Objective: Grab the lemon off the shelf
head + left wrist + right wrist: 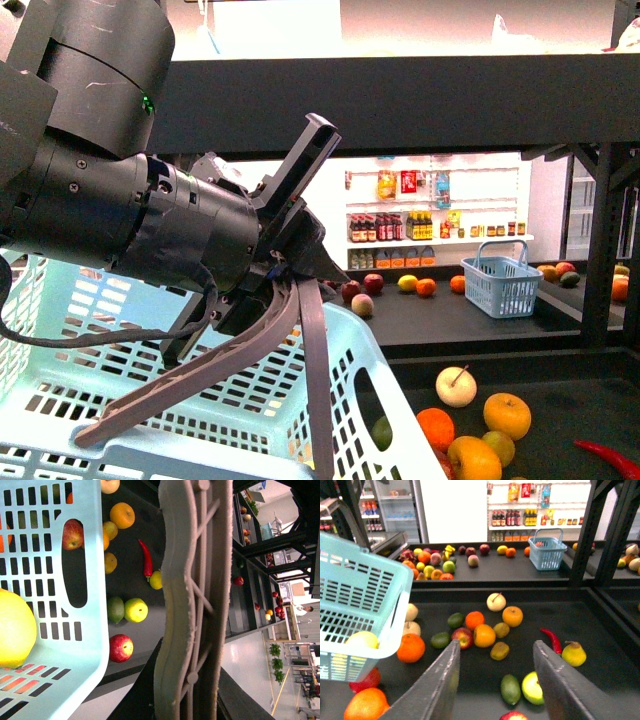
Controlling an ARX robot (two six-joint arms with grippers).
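Note:
My left gripper (285,268) is shut on the grey handle (192,605) of a light blue basket (200,400), held in front of the black shelf (400,100). A bright yellow, smooth lemon (12,630) lies inside the basket, and it shows pale through the slats (362,640) in the right wrist view. My right gripper (496,645) is open above the shelf board (600,680), with loose fruit below it and nothing between its fingers (440,680).
Oranges (484,635), apples (121,647), a green fruit (510,689), a yellow-green fruit (531,687), a yellow pear (574,654) and a red chili (551,640) lie on the board. A small blue basket (547,552) stands on the far shelf. Black uprights (590,530) rise at the right.

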